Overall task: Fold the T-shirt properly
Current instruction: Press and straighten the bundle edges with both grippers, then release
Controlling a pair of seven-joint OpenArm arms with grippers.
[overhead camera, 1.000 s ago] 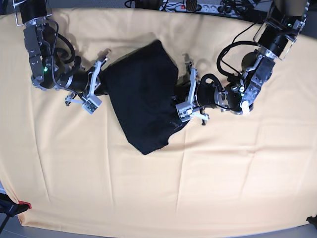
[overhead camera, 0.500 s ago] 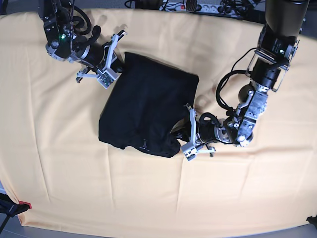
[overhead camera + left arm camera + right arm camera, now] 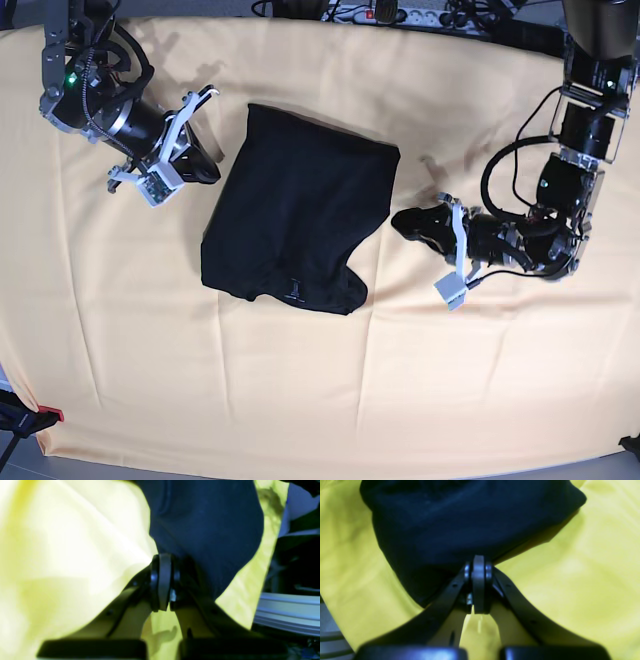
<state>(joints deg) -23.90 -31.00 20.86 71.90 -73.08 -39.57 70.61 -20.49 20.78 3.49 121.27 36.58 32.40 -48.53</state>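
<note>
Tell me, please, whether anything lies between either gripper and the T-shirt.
Nothing visible does. Only bare yellow cloth separates the left gripper and the right gripper from the T-shirt; both are shut and empty.

The right tool (image 3: 479, 565) fills the lower middle of the view, its two dark arms rising from the bottom corners and meeting at a point with no gap between them. The tips sit at the near edge of the T-shirt (image 3: 460, 522), a dark navy mass spread across the upper part; whether they touch the fabric cannot be told. Yellow cloth (image 3: 582, 580) lies on both sides, softly wrinkled.
</note>
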